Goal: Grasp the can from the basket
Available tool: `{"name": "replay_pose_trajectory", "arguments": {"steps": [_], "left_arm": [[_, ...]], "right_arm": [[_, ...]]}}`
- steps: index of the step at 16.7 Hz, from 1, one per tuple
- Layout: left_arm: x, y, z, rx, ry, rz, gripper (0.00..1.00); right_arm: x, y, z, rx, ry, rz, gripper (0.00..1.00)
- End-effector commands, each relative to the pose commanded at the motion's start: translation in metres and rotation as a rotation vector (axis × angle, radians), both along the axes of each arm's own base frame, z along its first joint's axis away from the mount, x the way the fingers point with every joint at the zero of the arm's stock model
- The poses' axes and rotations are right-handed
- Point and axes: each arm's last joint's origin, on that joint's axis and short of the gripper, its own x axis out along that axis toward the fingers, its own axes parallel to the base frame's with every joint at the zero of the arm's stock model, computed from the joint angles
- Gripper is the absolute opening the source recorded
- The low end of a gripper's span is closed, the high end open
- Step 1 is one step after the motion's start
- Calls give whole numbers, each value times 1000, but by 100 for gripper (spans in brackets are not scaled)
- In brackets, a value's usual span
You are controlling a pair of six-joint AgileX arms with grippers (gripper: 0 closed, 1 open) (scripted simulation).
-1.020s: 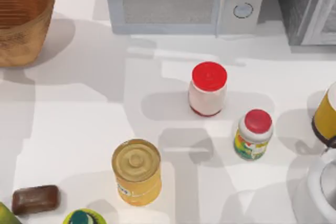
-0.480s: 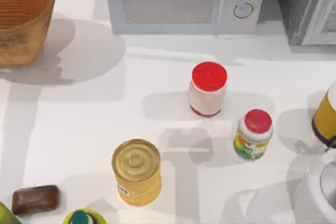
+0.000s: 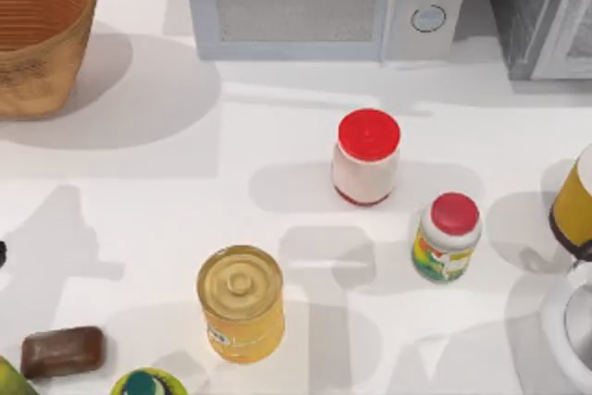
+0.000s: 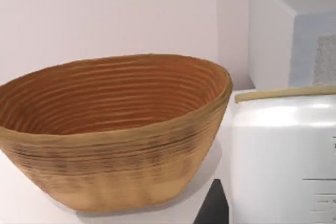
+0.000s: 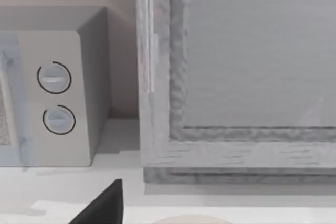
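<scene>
The can (image 4: 283, 156), white with a pale tan top rim, hangs close up in the left wrist view, outside the basket. A dark finger (image 4: 212, 208) of my left gripper rests against its side, and the gripper is shut on it. The round wicker basket (image 4: 115, 129), ribbed orange-brown inside, stands beyond the can with nothing in it. It is at the table's far left corner (image 3: 37, 34) in the top view. A dark sliver of my left gripper (image 3: 2, 253) shows at the left edge. My right gripper (image 5: 102, 208) is parked facing the appliances at the back right.
A microwave (image 3: 324, 2) lines the back edge, with a grey appliance (image 3: 546, 11) to its right. A white jar with red lid (image 3: 365, 156), a small red-capped bottle (image 3: 446, 238) and a big yellow can (image 3: 240, 302) stand mid-table. A brown bar (image 3: 62, 351) lies at the front left.
My left gripper has left the space over the basket and come forward along the table's left edge. Its shadow has slid forward with it. Nothing else moved except my right arm, a little to the right.
</scene>
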Motion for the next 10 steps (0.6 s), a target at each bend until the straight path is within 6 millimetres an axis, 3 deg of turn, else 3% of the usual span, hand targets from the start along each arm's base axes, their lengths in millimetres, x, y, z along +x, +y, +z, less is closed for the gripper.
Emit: {"name": "replay_pose_trajectory", "arguments": {"steps": [3,5,10], "left_arm": [[-4,-1,-43,-41,-67,41,0],[-3,-1,-62,-67,-97,61,0],[-3,-1,-71,-85,-111,74,0]], "right_arm": [[0,0,0,0,0,0,100],[0,0,0,0,0,0,100],[0,0,0,0,0,0,100]]}}
